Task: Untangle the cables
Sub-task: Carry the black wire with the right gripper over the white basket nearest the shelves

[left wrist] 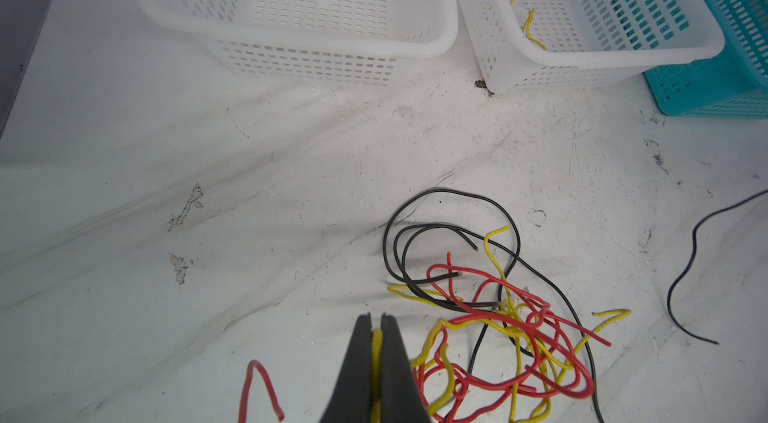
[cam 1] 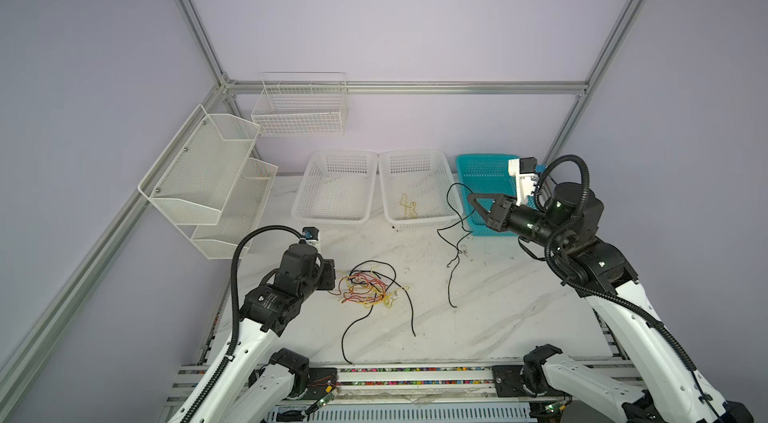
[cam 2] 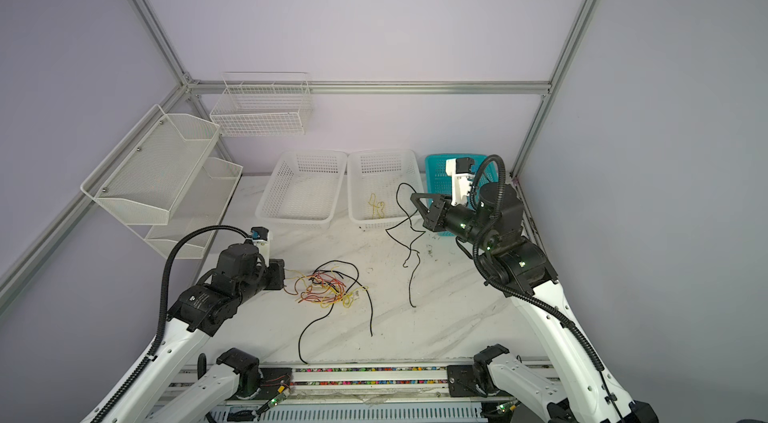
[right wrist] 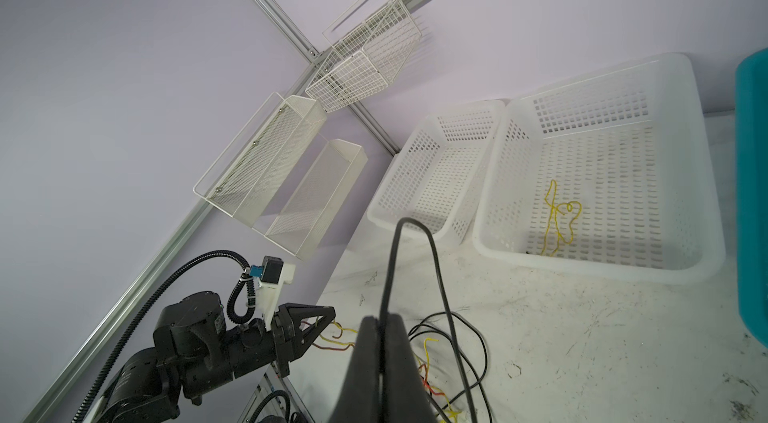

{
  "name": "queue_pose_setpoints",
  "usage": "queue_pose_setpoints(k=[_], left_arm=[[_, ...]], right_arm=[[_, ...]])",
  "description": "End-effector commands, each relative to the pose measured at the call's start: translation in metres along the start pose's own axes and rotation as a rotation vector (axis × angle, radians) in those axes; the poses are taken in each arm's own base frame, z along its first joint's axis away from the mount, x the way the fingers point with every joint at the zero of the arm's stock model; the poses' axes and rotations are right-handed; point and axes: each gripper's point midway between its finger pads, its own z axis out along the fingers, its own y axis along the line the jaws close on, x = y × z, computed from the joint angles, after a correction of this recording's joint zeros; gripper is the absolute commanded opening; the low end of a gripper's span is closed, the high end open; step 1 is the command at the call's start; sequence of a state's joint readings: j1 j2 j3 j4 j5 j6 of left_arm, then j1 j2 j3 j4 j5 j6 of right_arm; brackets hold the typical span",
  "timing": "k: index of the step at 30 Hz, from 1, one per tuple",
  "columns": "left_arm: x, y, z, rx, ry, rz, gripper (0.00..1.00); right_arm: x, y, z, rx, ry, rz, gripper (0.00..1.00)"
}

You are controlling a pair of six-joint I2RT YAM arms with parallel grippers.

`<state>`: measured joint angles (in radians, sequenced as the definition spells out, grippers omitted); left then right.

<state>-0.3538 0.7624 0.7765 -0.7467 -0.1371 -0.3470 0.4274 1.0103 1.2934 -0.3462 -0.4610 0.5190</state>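
Observation:
A tangle of red, yellow and black cables (cam 1: 370,290) (cam 2: 328,288) (left wrist: 498,337) lies on the marble table left of centre. My left gripper (cam 1: 332,275) (left wrist: 376,319) sits low at the tangle's left edge, shut on a yellow cable (left wrist: 376,342) that runs between its fingers. My right gripper (cam 1: 471,197) (cam 2: 413,197) (right wrist: 380,319) is raised in front of the teal basket, shut on a black cable (cam 1: 451,275) (right wrist: 392,258). That cable loops above the fingers and hangs down to the table, apart from the tangle. Another yellow cable (cam 1: 407,205) (right wrist: 559,217) lies in the middle white basket.
Three baskets stand in a row at the back: a white basket (cam 1: 334,217), the middle white basket (cam 1: 419,222) and a teal basket (cam 1: 482,159). Two white wire racks (cam 1: 208,167) (cam 1: 299,109) hang on the left and back walls. A loose red cable end (left wrist: 259,383) lies beside my left fingers.

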Motion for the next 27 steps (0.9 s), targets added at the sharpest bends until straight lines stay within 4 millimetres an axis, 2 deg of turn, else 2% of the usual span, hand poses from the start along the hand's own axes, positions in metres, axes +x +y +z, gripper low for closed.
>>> queue_pose_setpoints(k=[1, 7, 13, 21, 22, 27], left_arm=[[0.001, 0.001, 0.005, 0.003, -0.026, 0.010, 0.00], [-0.001, 0.003, 0.001, 0.001, -0.055, -0.002, 0.00], [-0.001, 0.001, 0.002, 0.009, -0.050, -0.005, 0.00], [0.000, -0.005, 0.003, 0.036, -0.029, 0.006, 0.00], [0.001, -0.006, 0.003, 0.038, -0.026, 0.010, 0.00], [0.002, -0.009, 0.004, 0.043, -0.013, 0.019, 0.00]], right_arm=[[-0.022, 0.025, -0.004, -0.075, -0.059, -0.037, 0.00], [-0.034, 0.030, 0.003, -0.083, -0.078, -0.034, 0.00], [-0.046, 0.053, 0.023, -0.132, -0.093, -0.034, 0.00], [-0.055, 0.086, 0.082, -0.190, -0.079, -0.044, 0.00], [-0.056, 0.084, 0.096, -0.189, -0.068, -0.041, 0.00], [-0.068, 0.098, 0.132, -0.221, -0.064, -0.053, 0.00]])
